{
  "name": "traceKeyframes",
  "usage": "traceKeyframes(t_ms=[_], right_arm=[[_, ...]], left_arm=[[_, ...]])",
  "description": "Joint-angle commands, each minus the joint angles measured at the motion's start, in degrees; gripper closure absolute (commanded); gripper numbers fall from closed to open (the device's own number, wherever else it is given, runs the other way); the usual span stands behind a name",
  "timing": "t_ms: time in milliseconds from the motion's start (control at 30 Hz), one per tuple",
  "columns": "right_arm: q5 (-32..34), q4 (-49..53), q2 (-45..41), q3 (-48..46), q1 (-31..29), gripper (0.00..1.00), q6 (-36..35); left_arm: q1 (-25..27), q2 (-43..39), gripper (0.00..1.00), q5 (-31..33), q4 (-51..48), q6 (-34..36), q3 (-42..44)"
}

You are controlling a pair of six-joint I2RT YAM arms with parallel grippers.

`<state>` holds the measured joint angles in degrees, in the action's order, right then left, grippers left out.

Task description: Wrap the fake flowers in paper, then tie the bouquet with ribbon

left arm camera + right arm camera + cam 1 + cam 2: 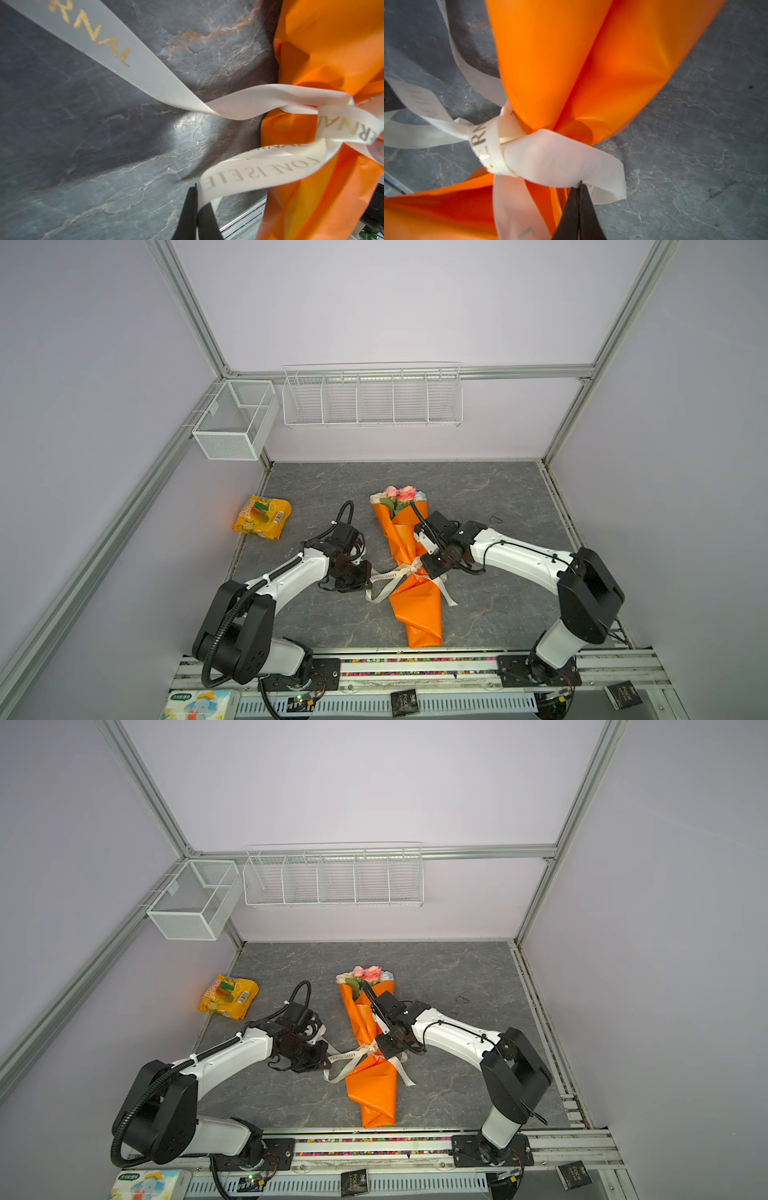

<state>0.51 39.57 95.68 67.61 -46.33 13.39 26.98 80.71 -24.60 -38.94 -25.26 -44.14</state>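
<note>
**While the left claw point(196, 207) and right claw point(580, 199) pinch the ribbon point(388, 576), the bouquet of fake flowers point(415, 610) lies in the middle of the table point(498, 489)**

Each claw is closed on the cream ribbon. The left one nips a strand printed in gold letters just beside the bouquet. The right one nips a loop next to the knot cinched round the waist of the orange paper. Loose tails trail onto the grey stone-look table on either side.

The bouquet lies flat, with pink and cream blooms point(399, 494) at the far end of the paper cone and the flared foot toward the arms' bases. In both top views the right arm's wrist lies across the upper cone and hides part of it — the left arm reaches in from the other side, clear of the paper.

Well apart to the left, at the table's edge, lies a yellow snack bag point(262, 517). On the walls above hang a white mesh basket point(226, 445) and a white wire rack point(372, 402) split into five bays. In front of the bases sit a tissue pack point(199, 703) and two black sachets point(403, 701).
</note>
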Motion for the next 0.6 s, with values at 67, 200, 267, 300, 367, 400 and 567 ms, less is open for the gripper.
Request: traceKeyframes(t_ms=[67, 200, 267, 300, 367, 400, 567], right_arm=[[6.1, 3.8, -2.0, -2.3, 0.4, 0.94, 0.0], [9.3, 4.6, -1.2, -1.8, 0.8, 0.94, 1.8], [10.2, 4.6, -0.8, -1.7, 1.3, 0.94, 2.4], [10.2, 4.8, -0.5, -1.4, 1.4, 0.94, 2.4], [11.7, 5.4, -0.1, -1.1, 1.5, 0.94, 3.1], [11.7, 5.5, 0.0, -1.0, 1.7, 0.94, 3.1], [1.3, 2.7, -2.5, -1.8, 1.8, 0.94, 0.3]], left_arm=[[-0.3, -0.8, 1.0, 3.7, -0.3, -2.0, -0.9], [-0.3, -0.7, 1.0, 6.1, -1.2, -3.2, -0.4], [-0.3, -0.6, 1.0, 6.9, -1.5, -3.3, -0.2], [-0.3, -0.6, 1.0, 6.7, -1.4, -2.9, -0.2], [-0.4, -0.5, 1.0, 5.6, -1.0, -2.4, 0.1], [-0.4, -0.5, 1.0, 5.8, -1.3, -2.5, 0.1], [-0.3, -0.6, 1.0, 0.9, 0.4, -0.5, -0.1]])
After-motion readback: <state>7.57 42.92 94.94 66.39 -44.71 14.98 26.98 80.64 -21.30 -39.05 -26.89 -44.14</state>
